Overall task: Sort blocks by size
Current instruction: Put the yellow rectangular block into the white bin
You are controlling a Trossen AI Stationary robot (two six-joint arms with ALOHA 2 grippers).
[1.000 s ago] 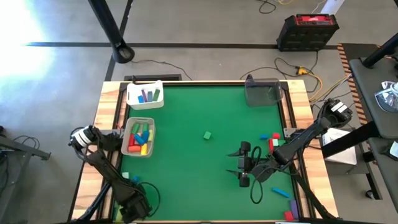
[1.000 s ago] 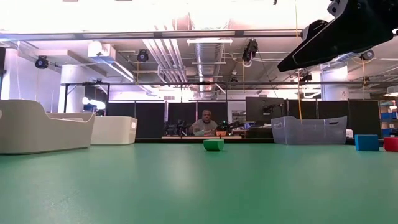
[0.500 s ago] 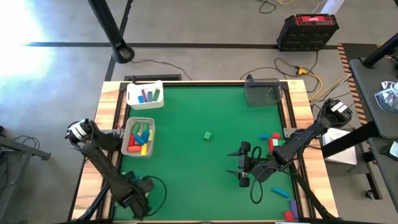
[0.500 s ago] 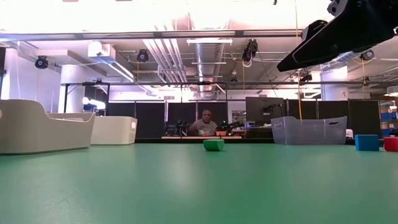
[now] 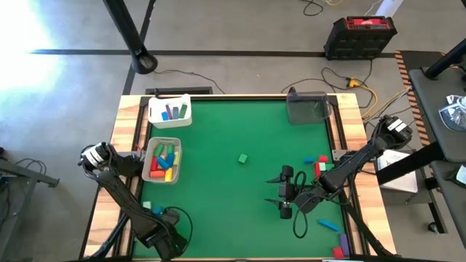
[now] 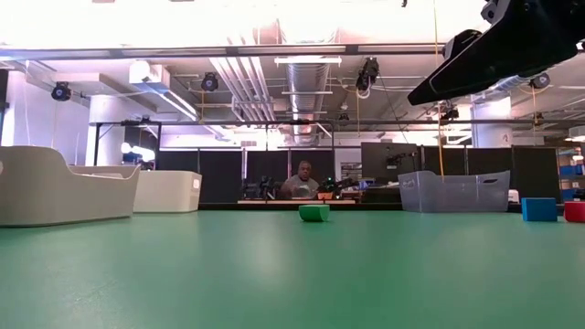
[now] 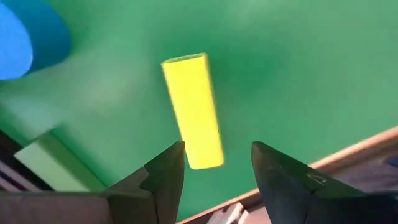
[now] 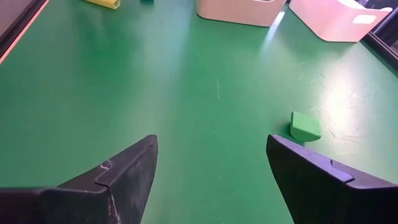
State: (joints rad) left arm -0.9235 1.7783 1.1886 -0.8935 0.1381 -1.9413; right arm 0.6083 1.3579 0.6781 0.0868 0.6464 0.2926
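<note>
two trays at the far left already hold blocks, while the left gripper hovers spread over a yellow bar near-left and other blocks wait right.

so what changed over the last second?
Only the left arm moved: its wrist end slid along the table's near-left corner, toward the table's middle, and the left gripper now hangs open over a yellow bar, not gripping it. Nothing was picked up or released. The right gripper stayed put, open above the mat, and the green block mid-table and the trays look unchanged.
</note>
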